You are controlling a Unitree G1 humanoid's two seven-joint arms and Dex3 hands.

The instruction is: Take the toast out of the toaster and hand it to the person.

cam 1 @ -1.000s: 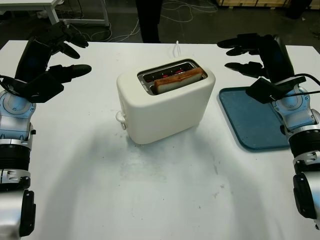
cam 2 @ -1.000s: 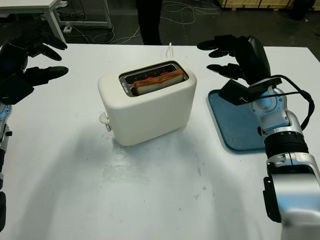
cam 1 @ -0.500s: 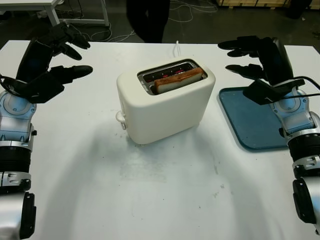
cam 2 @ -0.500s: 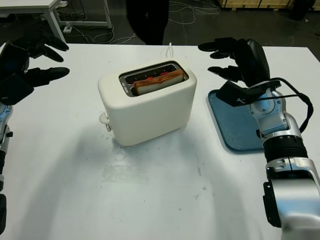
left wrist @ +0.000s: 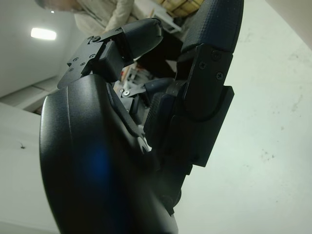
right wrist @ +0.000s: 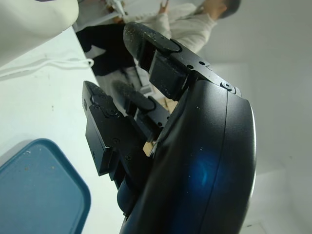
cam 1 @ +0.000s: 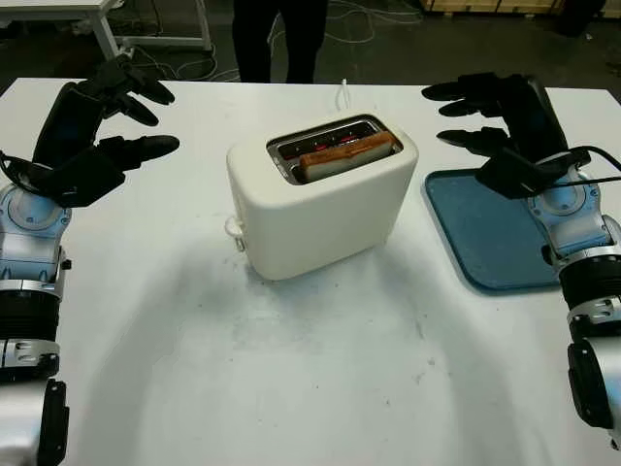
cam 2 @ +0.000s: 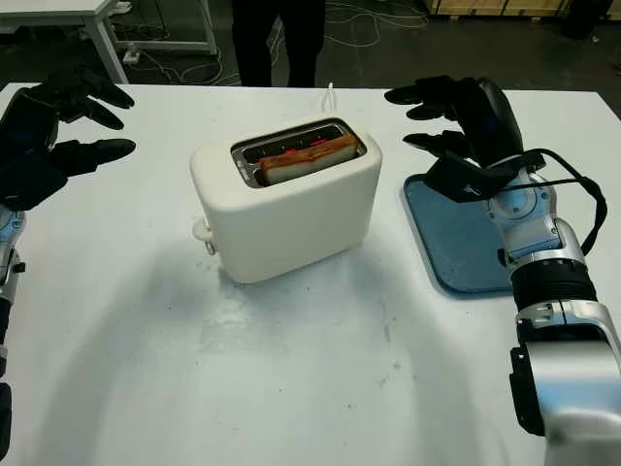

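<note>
**A:** Toast (cam 1: 346,155) is sitting in the front slot of the toaster (cam 1: 320,199), its upper edge poking just above the rim. Where is the toaster standing?

**B:** It is standing upright near the middle of the white table (cam 1: 291,388), angled a little, with its lever knob (cam 1: 233,227) facing the robot's left side and a white cord (cam 1: 343,93) trailing off behind it.

**A:** What are the hands doing?

**B:** The left hand (cam 1: 102,121) is hovering above the table well to the left of the toaster, open and holding nothing. The right hand (cam 1: 495,112) is hovering on the other side, above the far edge of the blue tray (cam 1: 490,243), also open and carrying nothing. Neither is touching the toaster or the toast.

**A:** And the tray?

**B:** It is lying flat on the table just to the right of the toaster, apart from it.

**A:** Is anybody nearby?

**B:** A person (cam 1: 279,39) in dark trousers is standing at the far edge of the table, behind the toaster
</note>
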